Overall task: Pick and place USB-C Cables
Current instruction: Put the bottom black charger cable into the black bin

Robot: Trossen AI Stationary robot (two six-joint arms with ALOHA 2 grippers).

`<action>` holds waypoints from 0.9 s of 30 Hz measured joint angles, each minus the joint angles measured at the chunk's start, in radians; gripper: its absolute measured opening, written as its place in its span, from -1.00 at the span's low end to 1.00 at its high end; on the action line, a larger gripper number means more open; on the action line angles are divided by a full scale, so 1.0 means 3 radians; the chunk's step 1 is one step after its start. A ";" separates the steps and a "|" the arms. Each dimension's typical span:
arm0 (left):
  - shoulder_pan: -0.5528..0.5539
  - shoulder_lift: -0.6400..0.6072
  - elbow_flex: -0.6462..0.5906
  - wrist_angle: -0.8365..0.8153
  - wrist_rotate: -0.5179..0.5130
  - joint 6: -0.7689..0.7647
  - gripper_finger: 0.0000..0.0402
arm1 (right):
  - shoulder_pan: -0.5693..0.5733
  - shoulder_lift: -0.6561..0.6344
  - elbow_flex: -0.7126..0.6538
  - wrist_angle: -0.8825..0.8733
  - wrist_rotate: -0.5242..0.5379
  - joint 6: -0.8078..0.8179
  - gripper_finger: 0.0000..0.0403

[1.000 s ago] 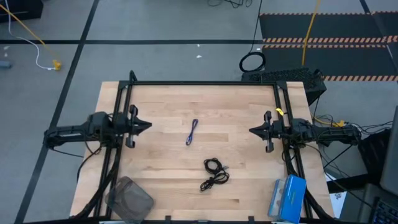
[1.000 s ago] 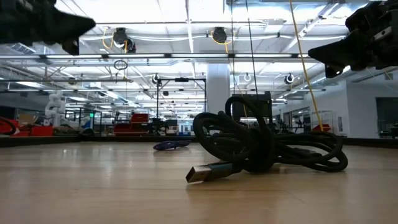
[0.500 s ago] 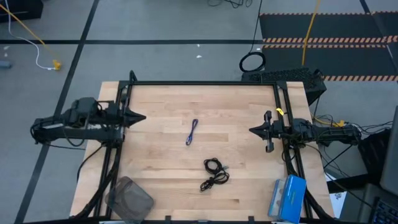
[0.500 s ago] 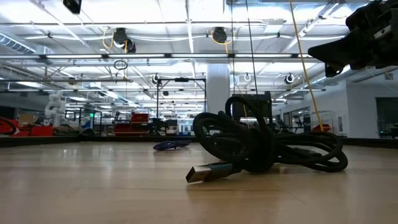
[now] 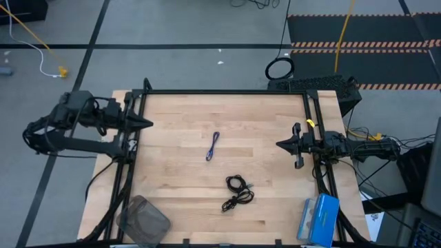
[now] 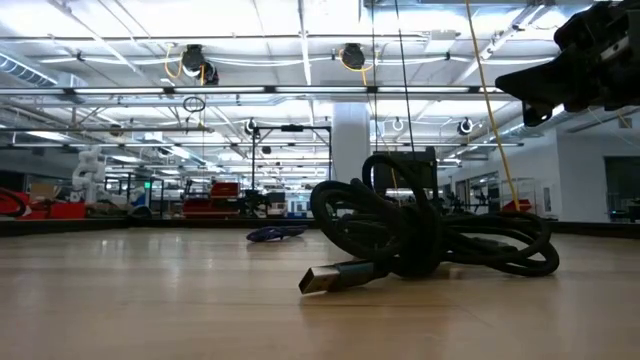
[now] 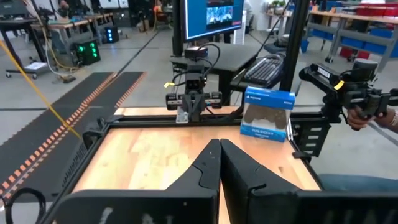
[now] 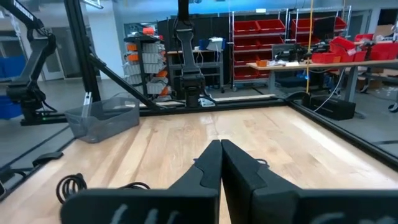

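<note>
One black USB-C cable lies in a loose bundle on the near middle of the table. In the low view it forms one dark heap [image 6: 430, 235] with a plug end [image 6: 322, 280] resting on the wood. The short purple-blue cable [image 5: 213, 146] lies flat at the table's centre, also visible in the low view [image 6: 275, 234]. My left gripper [image 5: 149, 124] is shut and hovers at the table's left edge. My right gripper [image 5: 279, 144] is shut and hovers near the right edge, high in the low view [image 6: 522, 88]. Neither gripper touches anything.
A clear plastic bin [image 5: 143, 219] sits at the near left corner, and a blue box [image 5: 318, 219] at the near right corner. A black frame [image 5: 227, 91] runs along the table's far and side edges. A person's hand [image 7: 373, 115] shows beyond the table. Bare wood surrounds the cables.
My left arm has drawn back toward the table's left edge and a little toward the far edge, and it has risen out of the low view. Its fingers are now shut. The right arm and the cables have not moved.
</note>
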 joint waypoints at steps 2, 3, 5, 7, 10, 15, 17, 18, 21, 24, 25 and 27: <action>0.0000 0.0094 0.0185 -0.0131 0.0000 0.0005 -0.98 | 0.0000 0.0000 0.0000 0.0000 -0.0001 0.0037 -1.00; 0.0000 0.0137 0.0270 -0.0186 -0.0001 0.0010 -0.98 | 0.0001 0.0001 0.0000 0.0001 -0.0001 0.0063 -1.00; 0.0000 0.0218 0.0431 -0.0302 -0.0001 0.0012 -0.96 | 0.0000 -0.0001 0.0000 0.0001 -0.0002 0.0083 -1.00; 0.0000 0.0280 0.0537 -0.0412 -0.0001 -0.0014 -0.95 | 0.0000 0.0000 0.0000 0.0001 -0.0003 0.0091 -1.00; -0.0021 0.0320 0.0570 -0.0461 -0.0001 -0.0145 -0.98 | 0.0000 0.0000 0.0000 0.0001 -0.0004 0.0206 -1.00; -0.0104 0.0319 0.0486 -0.0406 -0.0100 -0.0087 -0.96 | 0.0001 0.0006 0.0076 0.0002 -0.0090 0.0494 -1.00; -0.0133 0.0319 0.0469 -0.0406 -0.0183 -0.0073 -0.96 | 0.0003 0.0055 0.0170 -0.0048 -0.0107 0.0543 -1.00; -0.0141 0.0319 0.0467 -0.0406 -0.0220 -0.0064 -0.97 | 0.0005 0.0099 0.0252 -0.0142 -0.0107 0.0563 -1.00; -0.0163 0.0319 0.0467 -0.0392 -0.0289 0.0022 -0.98 | 0.0005 0.0287 0.0624 -0.0284 -0.0104 0.0560 -1.00; -0.0170 0.0319 0.0467 -0.0343 -0.0315 0.0077 -0.96 | 0.0005 0.0561 0.0974 -0.0527 -0.0103 0.0430 -1.00; -0.0170 0.0319 0.0467 -0.0333 -0.0315 0.0079 -0.95 | 0.0004 0.0651 0.1094 -0.0625 -0.0101 0.0397 -1.00; -0.0172 0.0319 0.0467 -0.0315 -0.0317 0.0083 -0.96 | 0.0004 0.0840 0.1387 -0.0734 -0.0100 0.0325 -1.00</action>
